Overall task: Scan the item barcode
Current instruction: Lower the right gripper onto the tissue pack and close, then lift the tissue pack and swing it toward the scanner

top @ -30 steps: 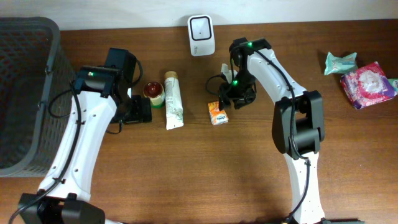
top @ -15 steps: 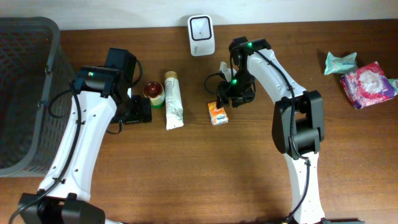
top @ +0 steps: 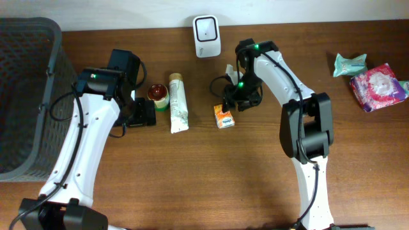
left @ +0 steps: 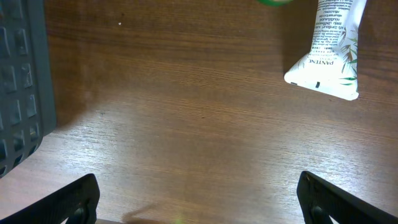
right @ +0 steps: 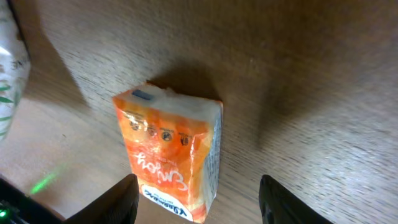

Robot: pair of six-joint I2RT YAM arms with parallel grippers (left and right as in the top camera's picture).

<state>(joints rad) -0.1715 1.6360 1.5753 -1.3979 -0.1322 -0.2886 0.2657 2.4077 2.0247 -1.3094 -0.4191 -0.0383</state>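
Observation:
The item, a small orange packet (top: 223,117) (right: 171,146), lies flat on the wooden table just below the middle. A white barcode scanner (top: 207,27) stands at the back edge. My right gripper (top: 232,103) (right: 198,205) hangs over the packet's end, open. The packet's near end reaches in between its dark fingers (right: 106,202), closer to the left one, with a clear gap on the right side. My left gripper (top: 143,114) (left: 202,208) is wide open over bare wood, with nothing between its fingertips (left: 65,199).
A white tube (top: 178,102) (left: 329,50) and a red-lidded jar (top: 158,94) lie between the arms. A dark mesh basket (top: 25,96) (left: 18,93) fills the left side. A pink packet (top: 378,86) and a teal packet (top: 349,64) sit far right.

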